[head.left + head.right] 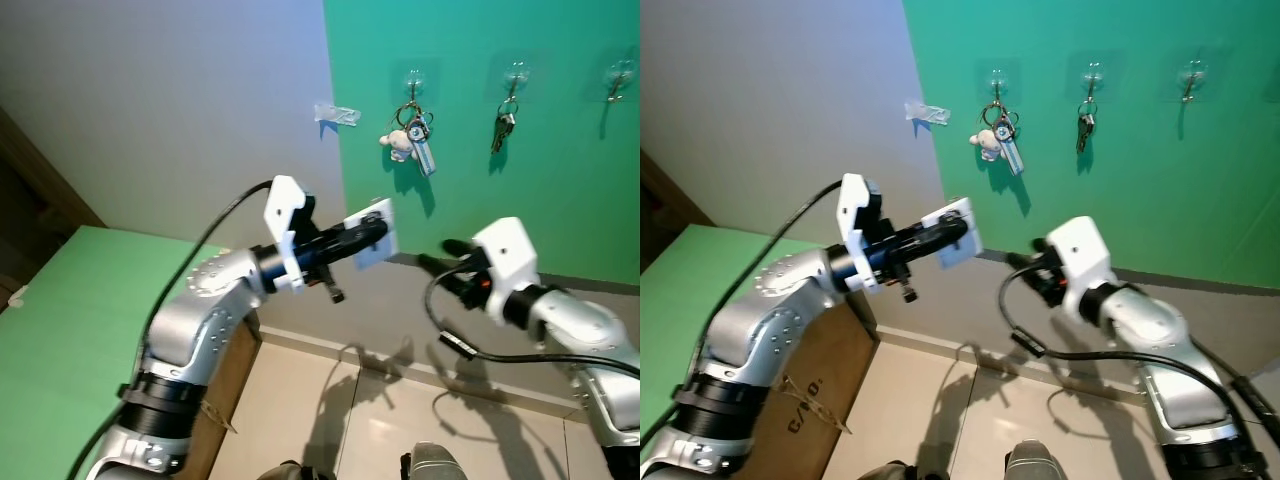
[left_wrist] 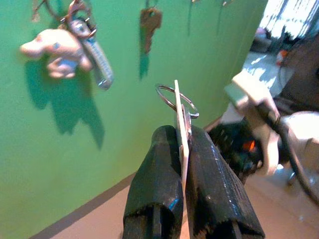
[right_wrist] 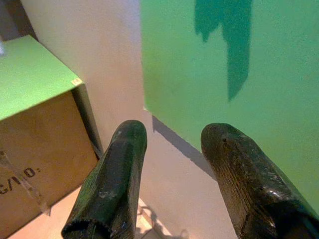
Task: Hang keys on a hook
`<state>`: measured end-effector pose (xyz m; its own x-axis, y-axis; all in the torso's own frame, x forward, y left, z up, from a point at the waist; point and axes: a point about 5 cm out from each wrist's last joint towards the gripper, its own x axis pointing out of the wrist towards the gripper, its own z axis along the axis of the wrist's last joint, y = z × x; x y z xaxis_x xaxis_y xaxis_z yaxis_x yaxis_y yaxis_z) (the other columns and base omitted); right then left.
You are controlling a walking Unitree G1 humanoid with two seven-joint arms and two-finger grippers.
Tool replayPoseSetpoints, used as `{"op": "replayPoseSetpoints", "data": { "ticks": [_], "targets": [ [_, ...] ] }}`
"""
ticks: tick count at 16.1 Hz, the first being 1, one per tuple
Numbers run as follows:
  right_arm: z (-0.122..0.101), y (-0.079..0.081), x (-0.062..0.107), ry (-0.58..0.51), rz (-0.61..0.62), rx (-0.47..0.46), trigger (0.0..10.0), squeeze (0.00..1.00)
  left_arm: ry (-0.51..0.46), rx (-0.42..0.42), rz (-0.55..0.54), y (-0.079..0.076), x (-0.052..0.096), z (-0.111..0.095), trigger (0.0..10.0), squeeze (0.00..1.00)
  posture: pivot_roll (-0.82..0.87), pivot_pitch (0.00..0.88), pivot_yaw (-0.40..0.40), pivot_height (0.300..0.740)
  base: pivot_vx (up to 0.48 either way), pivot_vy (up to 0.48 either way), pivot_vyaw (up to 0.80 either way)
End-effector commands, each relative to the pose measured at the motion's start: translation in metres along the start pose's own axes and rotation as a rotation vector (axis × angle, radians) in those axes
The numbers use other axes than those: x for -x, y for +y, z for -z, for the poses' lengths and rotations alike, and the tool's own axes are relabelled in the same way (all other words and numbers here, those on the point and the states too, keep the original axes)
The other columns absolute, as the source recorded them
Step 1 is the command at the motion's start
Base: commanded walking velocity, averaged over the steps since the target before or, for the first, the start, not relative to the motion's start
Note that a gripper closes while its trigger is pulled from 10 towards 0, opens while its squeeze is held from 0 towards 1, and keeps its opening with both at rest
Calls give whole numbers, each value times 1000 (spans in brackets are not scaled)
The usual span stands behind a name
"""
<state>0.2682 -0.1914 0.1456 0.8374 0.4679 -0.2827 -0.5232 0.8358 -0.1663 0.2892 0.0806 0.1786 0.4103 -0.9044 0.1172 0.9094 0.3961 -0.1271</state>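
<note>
- Nearest, our left gripper (image 2: 182,149) pinches a white card (image 1: 371,232) with a key ring (image 2: 177,99), held up short of the green wall (image 1: 520,200).
- Beside it, our right gripper (image 3: 174,149) hangs with fingers spread wide, gripping nothing.
- Beyond, a keychain with a plush toy (image 1: 412,135) and a key (image 1: 502,128) hang on hooks, with another hook (image 1: 618,80) further right.

Green wall panel (image 1: 520,210), grey wall (image 1: 170,110), tiled floor (image 1: 400,420), cardboard box (image 1: 805,400)
</note>
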Motion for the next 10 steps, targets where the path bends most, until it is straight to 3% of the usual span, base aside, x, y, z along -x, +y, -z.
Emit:
{"op": "replayPoseSetpoints", "data": {
  "ticks": [1,5,10],
  "targets": [
    [0,0,-1,-10,6,9,10000,0,9,-27,-7,2,4,-2,0,0,-289,78,185,720,0,0,0],
    [-5,-4,2,-21,5,7,10000,0,9,-33,-2,3,4,-3,0,0,-290,73,184,720,0,0,0],
    [-22,-32,16,-45,52,68,10000,0,21,-51,-6,7,9,-4,0,0,-297,83,188,720,0,0,0]
  ]
}}
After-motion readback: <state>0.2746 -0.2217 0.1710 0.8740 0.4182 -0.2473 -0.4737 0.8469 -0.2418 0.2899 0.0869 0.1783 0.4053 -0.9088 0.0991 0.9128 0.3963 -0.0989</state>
